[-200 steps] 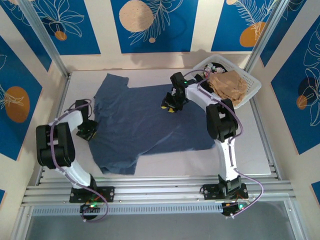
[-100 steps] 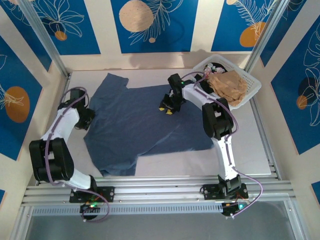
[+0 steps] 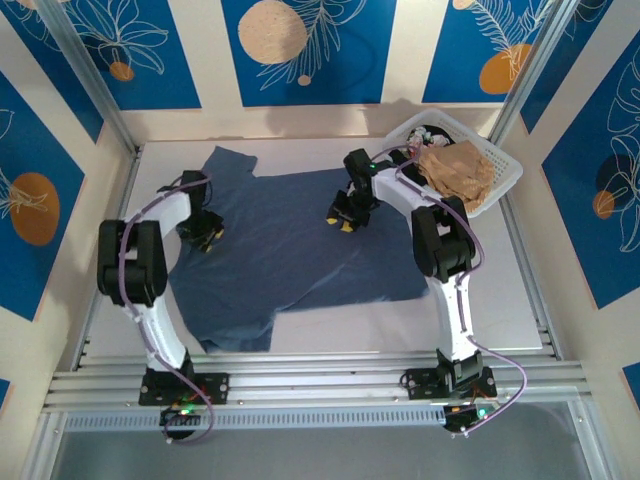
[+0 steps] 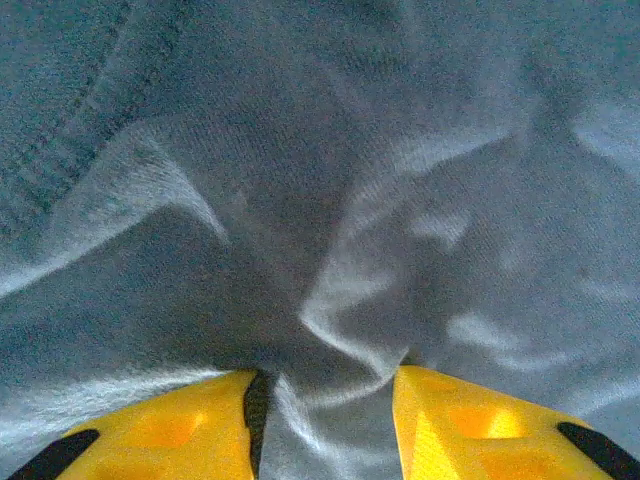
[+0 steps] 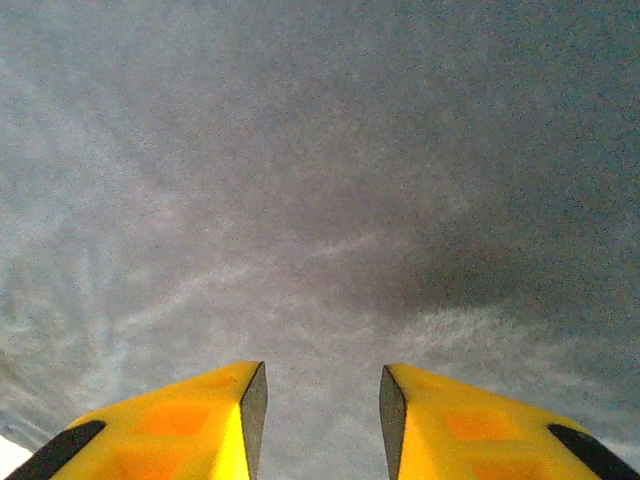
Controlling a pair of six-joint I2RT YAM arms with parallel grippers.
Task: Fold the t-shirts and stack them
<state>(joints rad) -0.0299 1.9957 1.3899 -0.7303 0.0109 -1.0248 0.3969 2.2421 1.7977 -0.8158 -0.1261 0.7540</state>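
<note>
A dusty slate-blue t-shirt (image 3: 290, 250) lies spread on the white table, with one sleeve at the far left (image 3: 228, 160) and another at the near left (image 3: 235, 325). My left gripper (image 3: 205, 234) is down on the shirt's left side. In the left wrist view its yellow fingers (image 4: 160, 430) stand apart, and a raised fold of the shirt (image 4: 340, 340) sits between them. My right gripper (image 3: 344, 220) hovers low over the shirt's upper middle. Its jaws are open over flat cloth (image 5: 320, 250), with nothing between them.
A white lattice basket (image 3: 503, 166) stands at the back right and holds a crumpled tan garment (image 3: 455, 172). Bare table (image 3: 480, 300) lies right of the shirt. Metal frame posts and rails border the table on the left, right and near sides.
My left arm swung from the shirt's middle-left edge up and right onto the cloth of its left side. The shirt's left edge shifted slightly. My right gripper stayed about in place.
</note>
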